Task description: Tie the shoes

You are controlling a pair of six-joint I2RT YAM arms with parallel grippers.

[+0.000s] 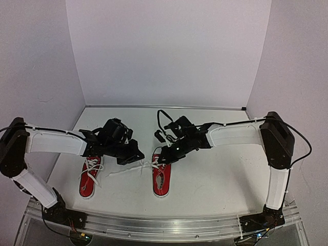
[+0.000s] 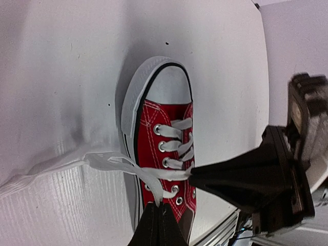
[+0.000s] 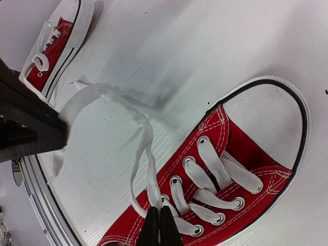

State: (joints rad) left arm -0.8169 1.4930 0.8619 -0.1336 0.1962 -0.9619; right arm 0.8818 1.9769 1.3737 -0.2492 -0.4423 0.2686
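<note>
Red canvas with a white rubber toe cap: the right shoe (image 1: 161,180) is your landmark. It lies flat on the white table (image 1: 215,174), under both wrists.

- Its lace (image 3: 148,148) is flat white cotton. It is threaded through the eyelets, with the free strands drawn out sideways off the shoe.
- The right gripper (image 3: 159,218) has its fingers pressed together, pinching the lace right at the shoe's upper eyelets.
- The left gripper (image 2: 159,212) is also pinched tight on a strand, just beside the same eyelets. One long strand trails away from the shoe across the table.
- The left shoe (image 1: 88,180) sits well apart from the right shoe, on the left arm's side. Its lace looks loose, but it is too small in the overhead view to be sure.

Handling, as a judgement:
- The shoe is light and the table looks smooth, so a sideways pull will probably drag the shoe rather than tighten the lace.
- The lace is limp and will not hold a loop unless you keep it pinched.
- Grip it flat, partway along the free strand, not at the eyelets.
- Pull your two grips against each other.
</note>
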